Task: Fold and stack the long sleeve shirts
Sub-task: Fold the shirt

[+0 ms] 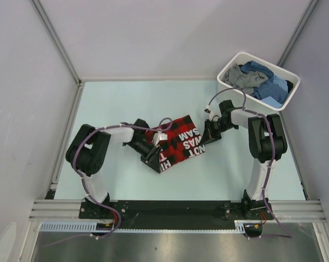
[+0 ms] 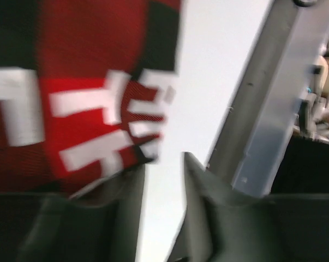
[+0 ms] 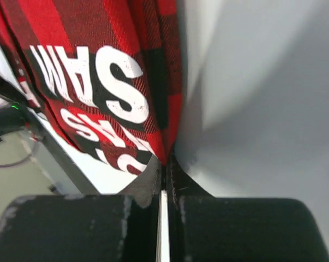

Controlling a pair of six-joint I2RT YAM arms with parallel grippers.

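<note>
Pale tabletop point(image 1: 115, 103), walled in white panels and metal rails, bearing the items below.

Item 1: red-and-black check shirt point(image 1: 178, 143), white lettering uppermost. It is laid as a folded packet at the middle of the tabletop and set askew to its edges. It is judged to be the piece now being folded.

Item 2: remaining long sleeve shirts point(image 1: 262, 82), blue check and grey. They are heaped in a white tub point(image 1: 273, 67) at the far right corner and are kept there, it is judged, until their turn.

Item 3: left gripper point(image 1: 153, 159), placed at the packet's near left corner. Its jaws are seen slightly apart in the blurred wrist view, with bare tabletop between them and cloth just beside one finger. No grip is shown.

Item 4: right gripper point(image 1: 205, 136), placed at the packet's right edge. Its jaws are pressed together on the hem, so that this edge can presumably be carried over.

Both grippers are set at opposite edges, which suits a two-handed fold.
</note>
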